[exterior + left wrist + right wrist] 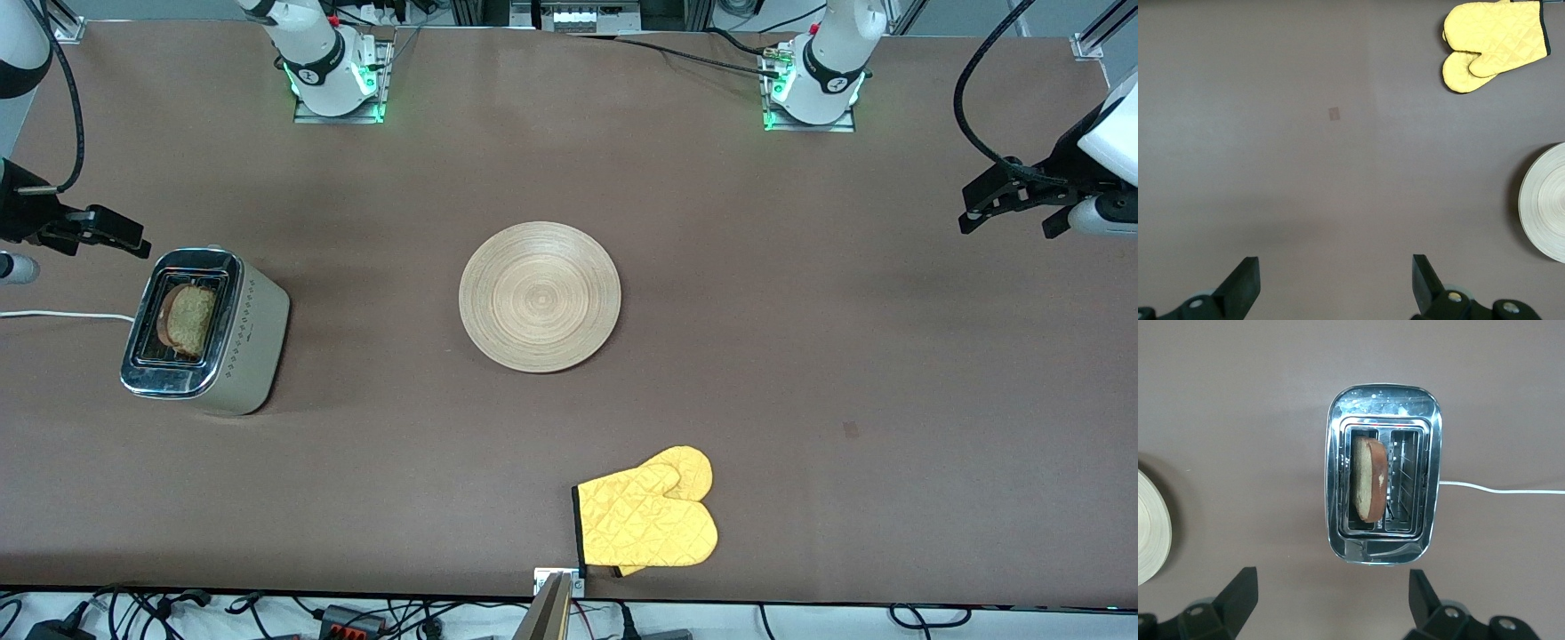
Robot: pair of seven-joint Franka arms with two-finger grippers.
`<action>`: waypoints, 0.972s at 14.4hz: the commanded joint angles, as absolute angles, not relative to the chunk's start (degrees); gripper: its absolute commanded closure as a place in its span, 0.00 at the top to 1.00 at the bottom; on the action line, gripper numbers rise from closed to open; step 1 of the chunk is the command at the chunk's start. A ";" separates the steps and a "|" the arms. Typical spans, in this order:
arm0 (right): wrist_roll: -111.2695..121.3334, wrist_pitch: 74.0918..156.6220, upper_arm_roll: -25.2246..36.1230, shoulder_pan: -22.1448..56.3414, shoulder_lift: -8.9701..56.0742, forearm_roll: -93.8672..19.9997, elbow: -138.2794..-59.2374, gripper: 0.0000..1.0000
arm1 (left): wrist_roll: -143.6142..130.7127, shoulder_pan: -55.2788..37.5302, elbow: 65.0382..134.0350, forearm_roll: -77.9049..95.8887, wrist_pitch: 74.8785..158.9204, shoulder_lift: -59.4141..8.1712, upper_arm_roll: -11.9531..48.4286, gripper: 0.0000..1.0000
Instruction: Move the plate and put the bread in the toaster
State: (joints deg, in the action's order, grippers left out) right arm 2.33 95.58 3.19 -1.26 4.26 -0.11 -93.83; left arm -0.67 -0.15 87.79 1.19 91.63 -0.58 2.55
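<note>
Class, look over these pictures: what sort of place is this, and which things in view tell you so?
Most likely a robotics lab set up as a mock kitchen. Two arm bases are bolted to a brown table, cables run along its edges, and the props are a toaster holding bread, a wooden plate and a yellow oven mitt.

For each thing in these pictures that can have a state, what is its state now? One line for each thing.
plate: empty, flat on the table's middle.
bread: standing in one toaster slot, top sticking out.
toaster: upright, second slot empty.
oven mitt: lying flat, nearer the front camera than the plate.
left gripper: open, holding nothing, waiting.
right gripper: open, holding nothing, over the table beside the toaster.
</note>
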 commanded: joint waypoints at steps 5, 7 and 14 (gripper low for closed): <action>2.72 94.75 -0.26 -3.34 3.16 0.44 -94.39 1.00 | -0.79 -0.18 86.04 -0.09 90.44 -1.23 2.90 1.00; 2.72 94.75 -0.18 -3.43 2.73 0.44 -94.39 1.00 | -0.79 -0.18 86.13 -0.09 90.44 -1.23 2.90 1.00; 2.37 94.22 -0.18 -3.43 2.11 0.35 -94.83 1.00 | -0.79 -0.18 86.04 -0.09 90.44 -1.23 2.90 1.00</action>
